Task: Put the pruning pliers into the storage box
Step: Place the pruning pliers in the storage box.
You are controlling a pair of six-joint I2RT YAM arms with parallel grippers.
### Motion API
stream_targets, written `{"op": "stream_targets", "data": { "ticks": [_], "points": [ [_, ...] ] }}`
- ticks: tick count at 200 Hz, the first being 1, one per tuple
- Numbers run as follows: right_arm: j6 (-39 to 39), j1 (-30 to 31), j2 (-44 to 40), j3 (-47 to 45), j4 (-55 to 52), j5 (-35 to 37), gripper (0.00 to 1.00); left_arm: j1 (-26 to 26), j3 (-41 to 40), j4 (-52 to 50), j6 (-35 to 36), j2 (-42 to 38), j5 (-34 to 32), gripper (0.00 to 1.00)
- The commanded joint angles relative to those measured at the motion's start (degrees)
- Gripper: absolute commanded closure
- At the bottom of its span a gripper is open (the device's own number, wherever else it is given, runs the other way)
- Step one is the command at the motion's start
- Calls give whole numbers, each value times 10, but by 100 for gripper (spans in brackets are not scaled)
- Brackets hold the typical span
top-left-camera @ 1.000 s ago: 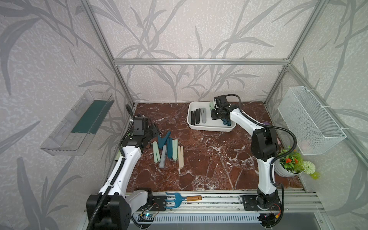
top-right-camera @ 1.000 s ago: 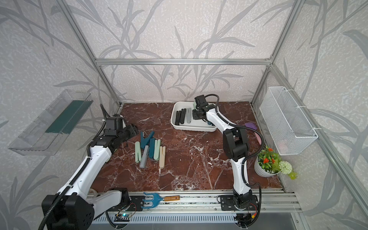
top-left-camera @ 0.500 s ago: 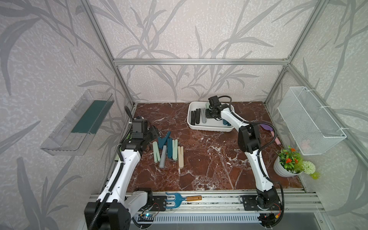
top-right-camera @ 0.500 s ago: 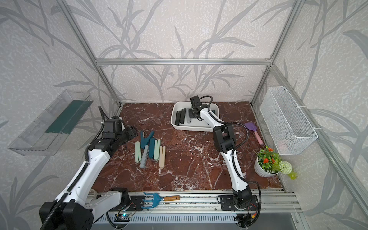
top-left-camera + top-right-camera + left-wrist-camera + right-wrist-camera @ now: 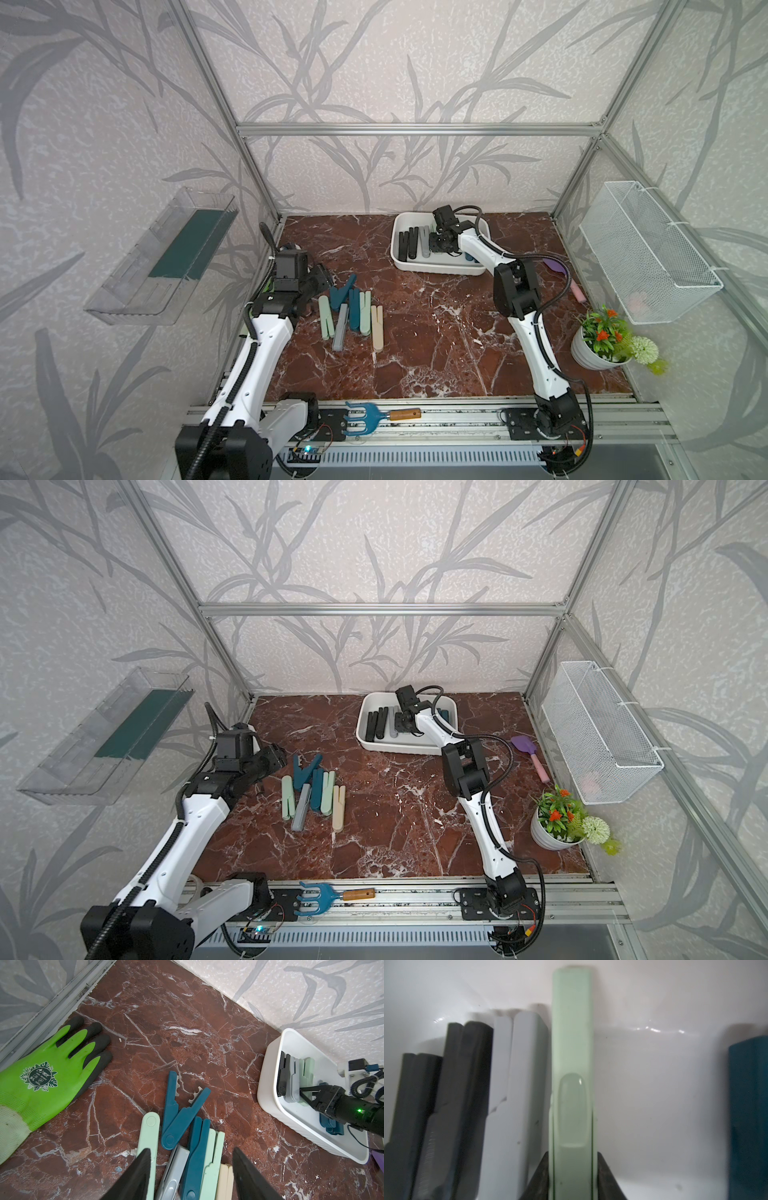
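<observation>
Two claws, two roles. The right claw (image 5: 572, 1156) is clenched on a mint-green pruning pliers (image 5: 572, 1043) low inside the storage box (image 5: 440, 271), lengthwise beside the grey pliers (image 5: 517, 1084) and black pliers (image 5: 467, 1084), presumably so the row packs flat. The left claw (image 5: 191, 1149) hangs released and empty, well apart from the box, above the loose pruning pliers (image 5: 351, 307), likely poised for a pick. The counter (image 5: 436, 332) is red-brown veined marble pattern, enclosed by leaf-print walls on an aluminium frame.

Pale walls (image 5: 374, 62) carry grey leaf patterns inside an aluminium frame (image 5: 415, 129). The table (image 5: 436, 332) is red-brown veined marble. A clear bin (image 5: 158, 257) hangs past its left edge, a wire basket (image 5: 648, 257) past its right.
</observation>
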Motion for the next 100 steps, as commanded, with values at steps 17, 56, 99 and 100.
{"op": "stream_targets", "data": {
  "ticks": [17, 56, 99, 100],
  "points": [
    [9, 5, 14, 24, -10, 9, 76, 1, -7, -7, 8, -10, -13, 37],
    [16, 6, 22, 36, -20, 8, 75, 1, -7, -6, 8, -11, -12, 38],
    [18, 10, 15, 40, -23, 8, 69, 1, -7, -6, 9, -11, -10, 37],
    [18, 10, 14, 41, -23, 8, 68, 1, -7, -6, 9, -11, -10, 37]
  ]
}}
